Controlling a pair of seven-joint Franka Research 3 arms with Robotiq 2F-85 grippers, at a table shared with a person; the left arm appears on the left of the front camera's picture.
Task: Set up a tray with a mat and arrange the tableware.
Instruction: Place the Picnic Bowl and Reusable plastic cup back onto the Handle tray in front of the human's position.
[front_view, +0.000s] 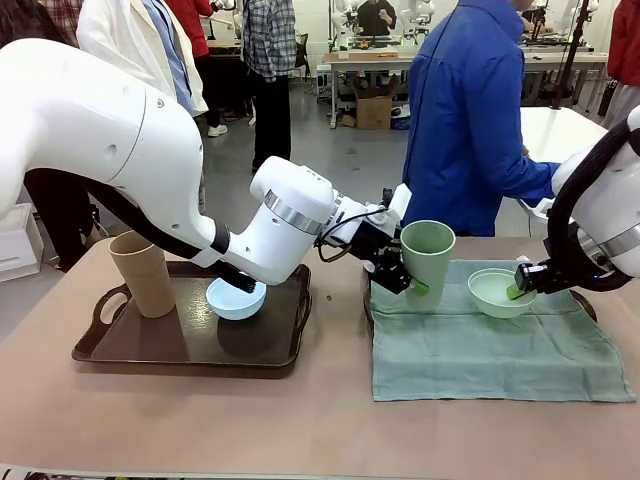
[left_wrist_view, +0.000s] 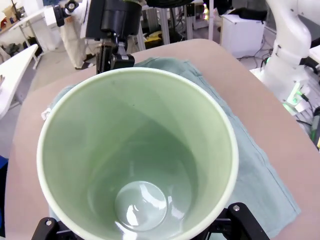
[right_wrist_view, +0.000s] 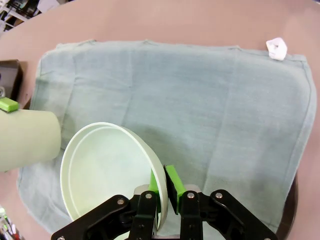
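Two pieces sit on the brown tray (front_view: 160, 342) at the left of the front view. The tan cup (front_view: 143, 272) stands upright at its left end. The blue bowl (front_view: 236, 298) is near its middle, partly behind the left arm. To the right, the mat (front_view: 490, 345) lies spread over a second tray (front_view: 590, 306), whose dark rim peeks out at the edges.

The left gripper (front_view: 408, 280) reaches across to the mat's upper left corner. Its fingers are clamped on the lower wall of the green cup (front_view: 427, 250), which stands upright. I cannot tell whether its base touches the mat. The left wrist view looks straight down into the cup.

The right gripper (right_wrist_view: 165, 182) pinches the rim of the green bowl (right_wrist_view: 105, 172) between close-set pads, one inside and one outside. The bowl is over the mat, just right of the cup in the front view.

A person in a blue jacket (front_view: 470, 110) stands at the far side of the table.
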